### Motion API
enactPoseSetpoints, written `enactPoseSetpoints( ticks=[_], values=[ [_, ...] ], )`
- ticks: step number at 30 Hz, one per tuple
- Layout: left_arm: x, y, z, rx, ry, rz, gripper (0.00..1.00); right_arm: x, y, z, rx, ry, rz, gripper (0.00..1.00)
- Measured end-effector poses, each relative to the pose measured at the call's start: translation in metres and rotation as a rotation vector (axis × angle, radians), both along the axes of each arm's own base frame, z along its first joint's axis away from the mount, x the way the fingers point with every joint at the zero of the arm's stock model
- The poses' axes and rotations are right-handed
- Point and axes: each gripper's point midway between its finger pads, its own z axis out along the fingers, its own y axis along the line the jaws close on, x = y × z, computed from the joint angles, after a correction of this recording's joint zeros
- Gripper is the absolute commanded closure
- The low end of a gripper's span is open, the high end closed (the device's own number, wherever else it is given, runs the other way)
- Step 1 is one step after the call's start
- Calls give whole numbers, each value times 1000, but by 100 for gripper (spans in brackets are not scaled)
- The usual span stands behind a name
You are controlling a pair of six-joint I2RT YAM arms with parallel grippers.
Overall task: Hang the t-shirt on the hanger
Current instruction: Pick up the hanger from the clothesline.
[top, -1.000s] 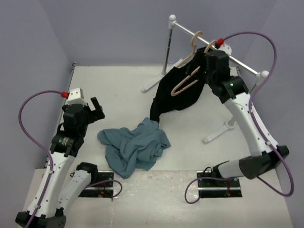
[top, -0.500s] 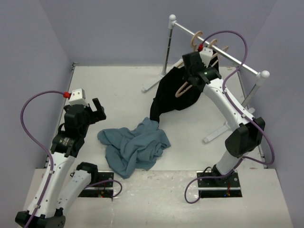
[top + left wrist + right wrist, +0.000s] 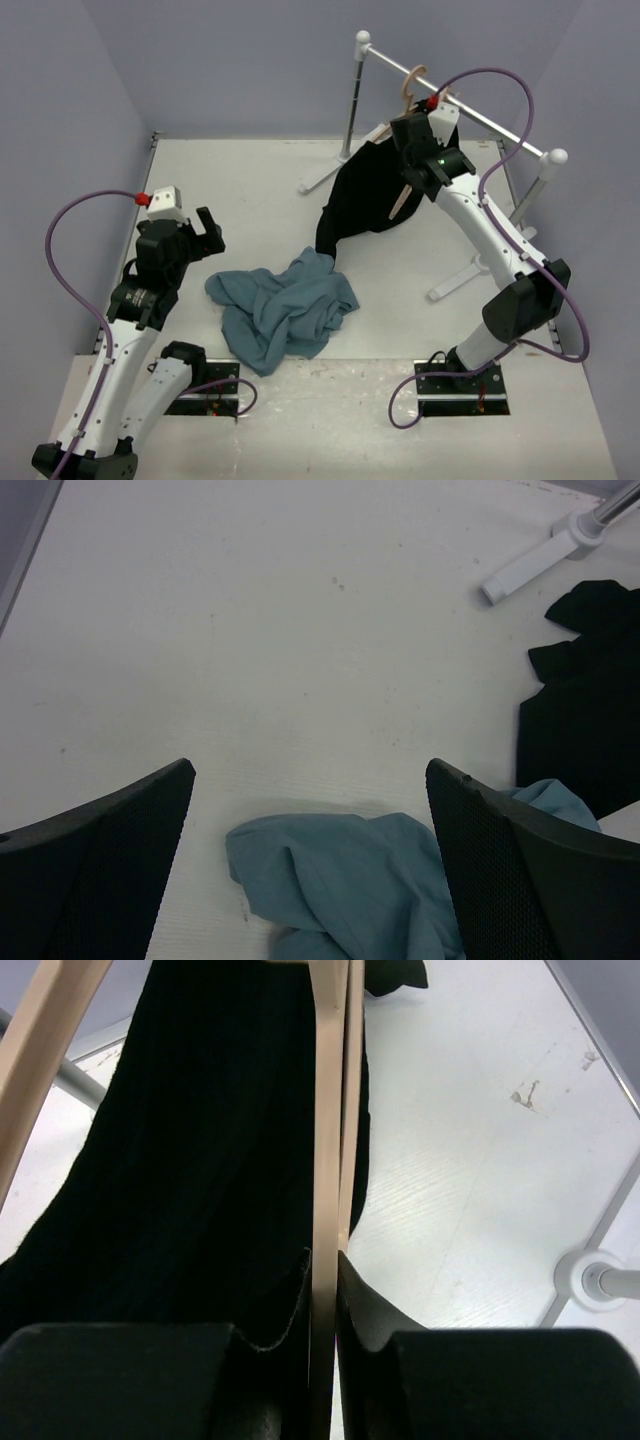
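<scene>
Left arm (image 3: 112, 365), right arm (image 3: 480, 225): white links, black joint housings. Purple cable (image 3: 480, 70) loops along each, red plug (image 3: 143, 199) at wrist. Green LED (image 3: 441, 160) on right arm. Black base plates (image 3: 200, 392). Left gripper (image 3: 308, 770) pads (image 3: 120, 860): black, fine mesh texture.

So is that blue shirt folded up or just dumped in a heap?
In a heap: the t-shirt lies crumpled on the table, creases running every way, with no neat folds.
</scene>
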Motion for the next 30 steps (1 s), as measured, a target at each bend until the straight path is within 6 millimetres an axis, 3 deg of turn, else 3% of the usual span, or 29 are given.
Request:
enactPoseSetpoints(
  ticks=[12,24,30],
  values=[
    [0,-3,0,-7,2,-17,0,-4,3,2,-6,5,-1,100],
    [3,-6,-4,-10,16,-28,0,-24,-5,41,1,-38,1,100],
    [4,-7,-6,-10,26,-34,0,-41,-8,47,-3,-25,20,100]
  ],
)
